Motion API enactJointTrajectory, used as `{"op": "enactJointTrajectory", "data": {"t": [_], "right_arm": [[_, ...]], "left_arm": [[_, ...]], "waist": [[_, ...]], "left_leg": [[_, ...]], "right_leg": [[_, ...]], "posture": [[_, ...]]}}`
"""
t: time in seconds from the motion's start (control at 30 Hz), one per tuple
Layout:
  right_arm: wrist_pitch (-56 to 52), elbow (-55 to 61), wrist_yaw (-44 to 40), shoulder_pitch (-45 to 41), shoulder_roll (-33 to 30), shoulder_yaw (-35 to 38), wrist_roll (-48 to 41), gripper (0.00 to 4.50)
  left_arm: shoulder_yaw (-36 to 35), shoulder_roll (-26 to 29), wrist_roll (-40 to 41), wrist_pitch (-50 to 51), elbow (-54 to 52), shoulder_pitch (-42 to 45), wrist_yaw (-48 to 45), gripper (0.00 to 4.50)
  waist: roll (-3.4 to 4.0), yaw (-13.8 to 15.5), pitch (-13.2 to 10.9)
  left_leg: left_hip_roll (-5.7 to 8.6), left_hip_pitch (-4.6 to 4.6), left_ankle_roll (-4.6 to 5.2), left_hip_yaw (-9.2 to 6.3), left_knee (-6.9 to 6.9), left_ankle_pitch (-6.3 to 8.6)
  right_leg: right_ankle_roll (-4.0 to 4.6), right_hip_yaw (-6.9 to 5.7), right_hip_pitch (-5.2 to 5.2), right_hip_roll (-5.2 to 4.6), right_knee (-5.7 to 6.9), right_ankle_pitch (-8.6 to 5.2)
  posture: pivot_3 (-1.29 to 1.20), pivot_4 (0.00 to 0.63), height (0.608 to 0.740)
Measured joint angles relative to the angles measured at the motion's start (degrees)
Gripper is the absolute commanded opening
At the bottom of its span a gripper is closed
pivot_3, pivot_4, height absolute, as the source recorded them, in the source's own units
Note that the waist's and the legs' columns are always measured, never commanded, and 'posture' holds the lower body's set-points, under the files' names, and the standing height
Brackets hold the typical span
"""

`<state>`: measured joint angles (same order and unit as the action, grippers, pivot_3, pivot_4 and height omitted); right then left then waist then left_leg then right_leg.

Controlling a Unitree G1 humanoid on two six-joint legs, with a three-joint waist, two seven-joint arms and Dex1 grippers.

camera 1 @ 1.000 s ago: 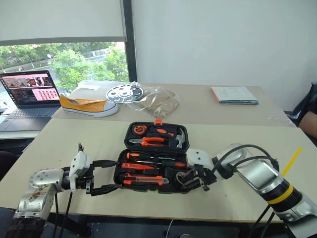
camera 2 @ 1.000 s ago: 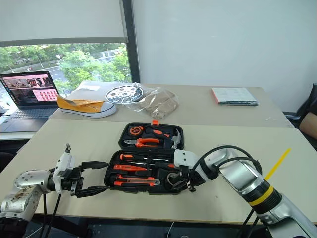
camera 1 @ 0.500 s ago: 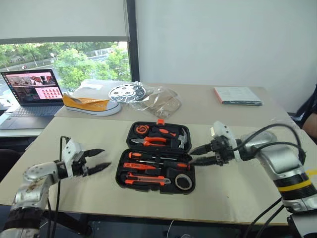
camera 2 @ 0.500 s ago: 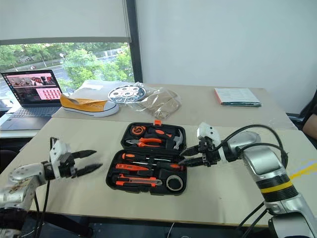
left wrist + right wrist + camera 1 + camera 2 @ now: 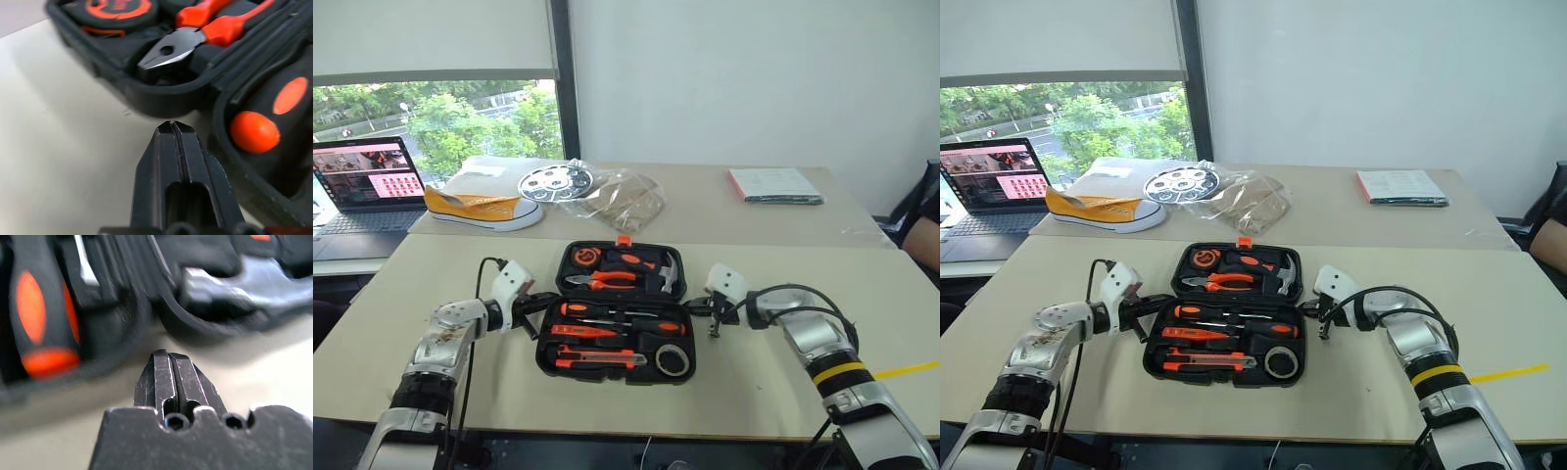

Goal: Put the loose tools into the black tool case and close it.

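Observation:
The black tool case [image 5: 617,378] lies open in the middle of the near table. Its near half holds two orange-and-black screwdrivers [image 5: 619,313], a slim orange one [image 5: 582,331], the utility knife [image 5: 595,358] and the tape roll [image 5: 673,362]. Pliers [image 5: 607,281], a hammer [image 5: 658,269] and a tape measure [image 5: 582,258] fill the far half. My left gripper [image 5: 541,305] is shut and empty, its tip at the case's left side by the hinge [image 5: 172,126]. On the opposite side my right gripper [image 5: 694,305] is shut on nothing, its tip close to the case wall [image 5: 167,355].
Behind stands a second table with a yellow shoe [image 5: 480,208], a metal disc [image 5: 553,181] on a plastic bag [image 5: 622,201] and a booklet [image 5: 773,184]; a laptop is on a separate desk at the left. Bare tabletop lies left and right of the case. The table's front edge is close.
Both grippers have shut and moved away from me, from the case's near half to its two sides at the hinge. The right one left the tape roll in the case.

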<state>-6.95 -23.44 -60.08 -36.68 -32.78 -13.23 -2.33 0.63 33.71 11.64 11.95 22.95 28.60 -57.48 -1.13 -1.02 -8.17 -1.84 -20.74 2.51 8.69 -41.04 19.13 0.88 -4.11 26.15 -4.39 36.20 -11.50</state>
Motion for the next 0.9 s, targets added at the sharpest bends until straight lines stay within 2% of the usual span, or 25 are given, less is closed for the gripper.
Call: {"op": "enactJointTrajectory", "data": {"t": [0.2, 0.43, 0.47, 0.5, 0.57, 0.73, 0.83, 0.9], "right_arm": [[-5.7, 10.2, -2.4, 5.3, -2.8, 0.5, -1.0, 0.00], [-11.1, 20.2, -1.4, 11.6, -3.7, 1.6, -2.3, 0.00], [-11.1, 20.6, -1.0, 12.5, -4.1, 2.2, -2.5, 0.29], [-11.0, 20.7, -1.0, 13.0, -4.6, 2.8, -2.7, 0.58], [-13.5, 22.0, -2.8, 14.5, -7.7, 3.9, -4.8, 1.10], [-17.1, 25.2, -5.9, 17.1, -13.1, 10.3, -10.5, 2.83], [-33.9, 30.7, -4.8, 14.8, -14.5, 11.7, -16.8, 3.87], [-46.8, 31.6, -2.1, 8.9, -14.4, 12.0, -20.4, 4.44]], "left_arm": [[0.6, 0.9, 0.8, 2.9, -5.0, -3.2, -4.0, 0.05], [-1.8, 2.3, 3.5, 5.7, -9.9, -8.2, -3.9, 0.05], [-2.4, 2.3, 4.5, 7.1, -10.2, -8.9, -3.5, 0.54], [-3.1, 2.4, 4.8, 7.8, -10.7, -9.3, -3.2, 0.71], [-4.0, 4.4, 5.5, 10.1, -11.8, -10.2, -2.6, 1.43], [-8.2, 10.4, 9.8, 19.2, -13.6, -10.7, -4.2, 3.15], [-7.2, 13.5, 10.9, 28.7, -13.5, -5.4, -3.9, 4.33], [-6.9, 13.6, 12.0, 36.5, -12.9, 1.4, -2.3, 4.50]], "waist": [[0.01, 0.1, 0.0], [0.01, 0.1, 0.0], [0.01, 0.1, 0.0], [0.00, 0.1, 0.0], [0.00, 0.4, 0.0], [0.00, 0.3, 0.0], [-0.06, 0.3, 0.0], [-0.09, 0.3, -0.1]], "left_leg": [[-0.03, 0.00, 0.00, -0.07, 0.10, 0.00], [0.00, 0.05, 0.00, -0.27, 0.09, 0.00], [0.00, 0.11, 0.00, -0.29, 0.07, 0.00], [0.00, 0.12, -0.01, -0.34, 0.05, 0.00], [0.00, 0.13, -0.01, -0.39, -0.03, 0.00], [-0.05, 0.32, -0.03, -0.41, -0.04, -0.01], [-0.04, 0.33, -0.05, -0.42, -0.22, -0.03], [-0.02, 0.33, -0.04, -0.43, -0.36, -0.02]], "right_leg": [[-0.07, -0.02, 0.00, 0.03, 0.03, -0.11], [-0.08, 0.03, 0.00, -0.02, -0.09, -0.13], [-0.08, 0.07, -0.01, -0.03, -0.07, -0.13], [-0.07, 0.11, -0.01, -0.03, -0.03, -0.13], [-0.06, 0.13, -0.02, -0.04, 0.04, -0.12], [-0.02, 0.25, -0.11, -0.03, 0.13, -0.10], [0.05, 0.31, -0.09, -0.03, 0.44, -0.08], [0.11, 0.37, -0.09, -0.04, 0.53, -0.05]], "posture": [[0.00, 0.150, 0.740], [0.00, 0.150, 0.740], [0.00, 0.150, 0.740], [0.00, 0.150, 0.740], [0.00, 0.150, 0.740], [0.00, 0.150, 0.740], [0.00, 0.150, 0.740], [0.00, 0.150, 0.740]]}}
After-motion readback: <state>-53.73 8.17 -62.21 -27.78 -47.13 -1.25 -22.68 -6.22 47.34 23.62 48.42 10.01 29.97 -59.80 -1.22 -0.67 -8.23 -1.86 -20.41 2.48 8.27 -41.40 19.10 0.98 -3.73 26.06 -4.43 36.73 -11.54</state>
